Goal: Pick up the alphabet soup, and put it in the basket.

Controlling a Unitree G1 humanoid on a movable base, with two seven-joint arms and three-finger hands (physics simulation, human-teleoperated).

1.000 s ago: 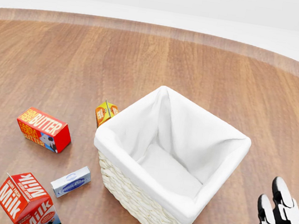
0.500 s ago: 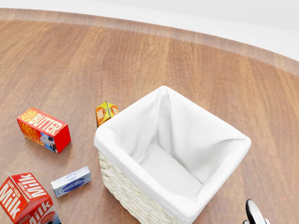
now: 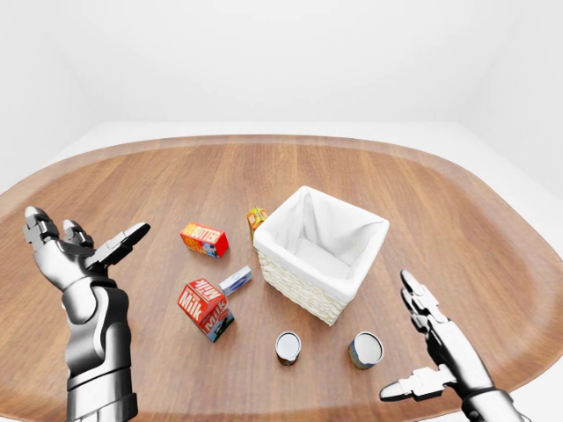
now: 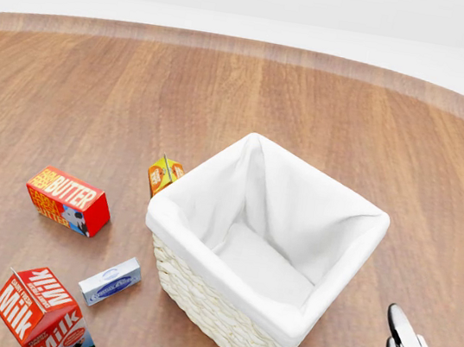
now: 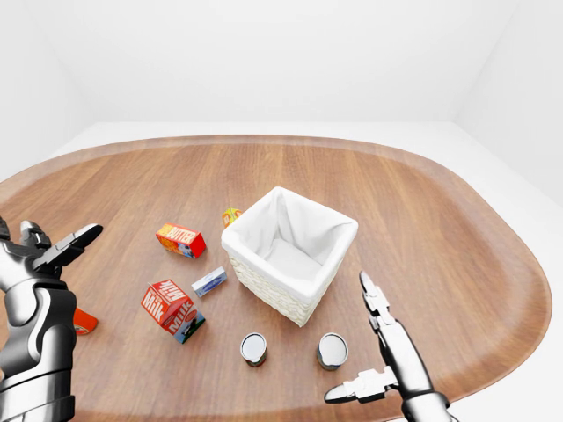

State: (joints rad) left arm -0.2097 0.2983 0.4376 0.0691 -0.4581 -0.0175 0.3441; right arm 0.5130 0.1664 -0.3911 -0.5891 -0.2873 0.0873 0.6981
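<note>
1. White cloth lines the basket (image 3: 321, 251), which holds nothing, so I judge the task barely begun
2. Two cans stand below it in the left-eye view; I cannot tell whether the alphabet soup is the left can (image 3: 288, 346) or the right can (image 3: 366, 349)
3. My right hand (image 3: 435, 347) hangs spread beside the right can, holding nothing
4. My left hand (image 3: 75, 253) is raised, fingers splayed

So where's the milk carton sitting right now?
In the left-eye view the milk carton stands on the table left of the basket, just below the small blue-and-white box and the butter box.
</note>
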